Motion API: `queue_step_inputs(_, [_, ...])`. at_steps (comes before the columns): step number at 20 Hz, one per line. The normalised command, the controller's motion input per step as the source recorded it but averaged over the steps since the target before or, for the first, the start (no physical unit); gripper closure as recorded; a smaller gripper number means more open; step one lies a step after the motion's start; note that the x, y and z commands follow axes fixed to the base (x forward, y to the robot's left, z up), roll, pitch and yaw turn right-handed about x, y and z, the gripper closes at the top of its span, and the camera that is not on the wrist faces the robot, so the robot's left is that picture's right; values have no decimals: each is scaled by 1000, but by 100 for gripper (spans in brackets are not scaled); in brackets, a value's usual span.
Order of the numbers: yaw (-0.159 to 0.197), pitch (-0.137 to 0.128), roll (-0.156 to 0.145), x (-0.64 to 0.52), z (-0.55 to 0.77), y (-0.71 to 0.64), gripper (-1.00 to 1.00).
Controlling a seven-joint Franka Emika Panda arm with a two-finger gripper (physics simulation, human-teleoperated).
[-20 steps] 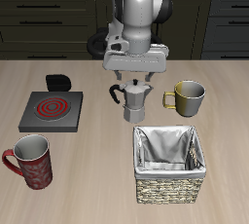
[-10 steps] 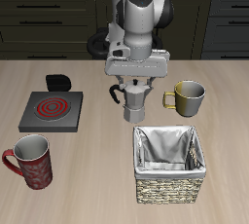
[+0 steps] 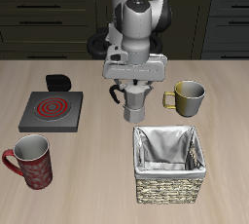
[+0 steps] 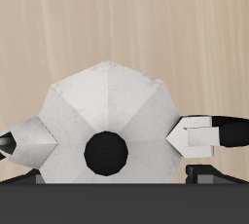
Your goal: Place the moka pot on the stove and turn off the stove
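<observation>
Nearest the table's (image 3: 97,169) front edge stood a woven basket (image 3: 171,164), its grey lining bare, and a red mug (image 3: 29,161). Mid-table, the gripper (image 3: 133,79) hung vertically, fingers (image 4: 206,133) spread around the silver faceted moka pot (image 3: 133,100), beside an olive mug (image 3: 186,96). The stove (image 3: 53,109) glowed red.

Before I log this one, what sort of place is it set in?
Most likely a simulated kitchen: a wooden countertop with dark cabinet drawers behind it. On it are a stove with a red coil, a moka pot and two mugs, one red, one olive.
</observation>
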Motion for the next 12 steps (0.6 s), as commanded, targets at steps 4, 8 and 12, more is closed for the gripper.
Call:
queue_step_inputs(4, [-7,-10,8,34,-68,-58,100])
queue_step_inputs(8, [-1,-12,1,26,2,-69,100])
queue_step_inputs(12, [-7,-16,-7,8,78,-83,100])
